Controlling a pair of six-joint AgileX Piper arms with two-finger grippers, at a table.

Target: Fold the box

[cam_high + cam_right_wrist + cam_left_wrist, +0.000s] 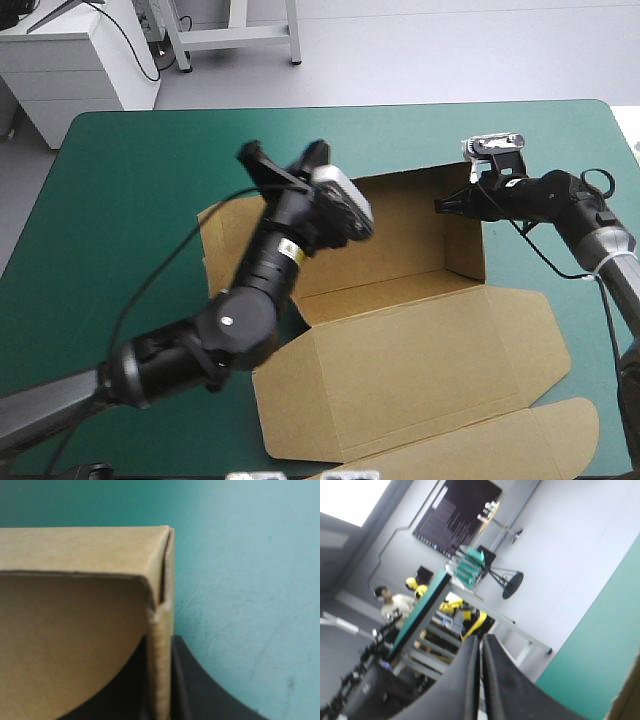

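Observation:
The brown box lies mid-table. Its back and right walls are raised, and its lid lies flat toward the front edge. My right gripper is at the upper edge of the right wall, near the back right corner. In the right wrist view the right gripper is shut on the box, with the wall upright between the black fingers. My left gripper is raised above the box's left part and points up and away. In the left wrist view the left gripper is shut on nothing and looks out past the table's edge.
The teal-green cover is bare to the left and behind the box. A side flap lies flat at the box's left. The lid's tuck flap reaches almost to the front edge at the right.

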